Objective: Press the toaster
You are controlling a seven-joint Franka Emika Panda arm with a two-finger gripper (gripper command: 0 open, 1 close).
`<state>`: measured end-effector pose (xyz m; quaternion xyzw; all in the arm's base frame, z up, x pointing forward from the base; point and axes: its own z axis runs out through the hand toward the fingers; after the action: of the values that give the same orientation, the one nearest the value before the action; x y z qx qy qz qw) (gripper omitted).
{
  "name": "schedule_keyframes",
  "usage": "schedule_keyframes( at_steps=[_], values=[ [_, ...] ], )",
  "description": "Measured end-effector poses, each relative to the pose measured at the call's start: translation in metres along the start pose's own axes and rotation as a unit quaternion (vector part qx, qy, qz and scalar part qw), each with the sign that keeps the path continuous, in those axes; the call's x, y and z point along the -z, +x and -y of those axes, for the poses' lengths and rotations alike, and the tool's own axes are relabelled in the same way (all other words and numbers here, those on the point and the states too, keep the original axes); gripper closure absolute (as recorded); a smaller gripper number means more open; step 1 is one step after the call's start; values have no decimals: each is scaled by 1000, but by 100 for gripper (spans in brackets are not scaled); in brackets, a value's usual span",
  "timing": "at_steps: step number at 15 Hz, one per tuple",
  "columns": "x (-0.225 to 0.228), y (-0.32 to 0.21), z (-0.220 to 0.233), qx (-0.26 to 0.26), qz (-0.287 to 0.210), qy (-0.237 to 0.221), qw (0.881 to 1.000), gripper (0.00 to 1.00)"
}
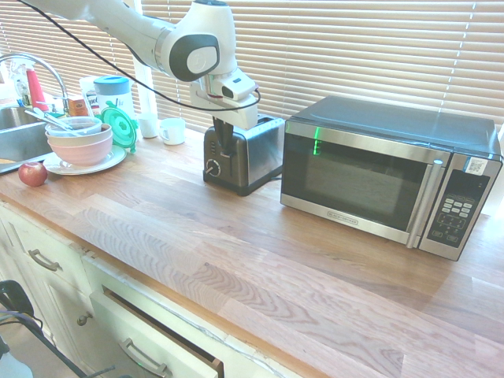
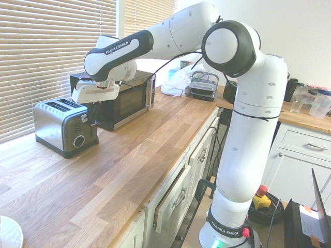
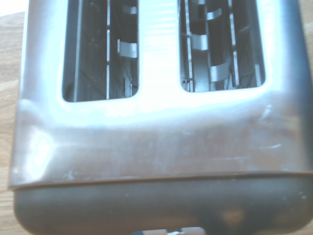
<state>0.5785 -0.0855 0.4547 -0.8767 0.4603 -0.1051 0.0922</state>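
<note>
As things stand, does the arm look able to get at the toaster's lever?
Probably yes: the gripper hangs right at the dark end of the toaster, with nothing visibly in between.

Bowls [image 1: 81, 148] stacked on plate [image 1: 88, 167], apple [image 1: 32, 174] beside, mugs [image 1: 172, 131] behind

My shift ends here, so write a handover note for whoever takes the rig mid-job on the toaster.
Gripper: down at the toaster's black end panel, by the lever side; whether it touches the lever can't be told.
Toaster: upright on the wooden counter, beside the microwave. Its visible slots show no bread.
Done: arm is positioned at the toaster.
Left: the press looks still to be made or confirmed; check the lever before moving on.
</note>
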Motion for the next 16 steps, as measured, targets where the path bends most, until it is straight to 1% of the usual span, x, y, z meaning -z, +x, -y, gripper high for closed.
schedule_keyframes(
  at_steps=[4, 9, 16],
  values=[
    [-1, 0, -1, -1, 3, -3, 1000, 100],
    [-26, 4, -5, -9, 19, -13, 1000, 100],
    [-41, 9, -12, -9, 27, -20, 999, 100]
  ],
)
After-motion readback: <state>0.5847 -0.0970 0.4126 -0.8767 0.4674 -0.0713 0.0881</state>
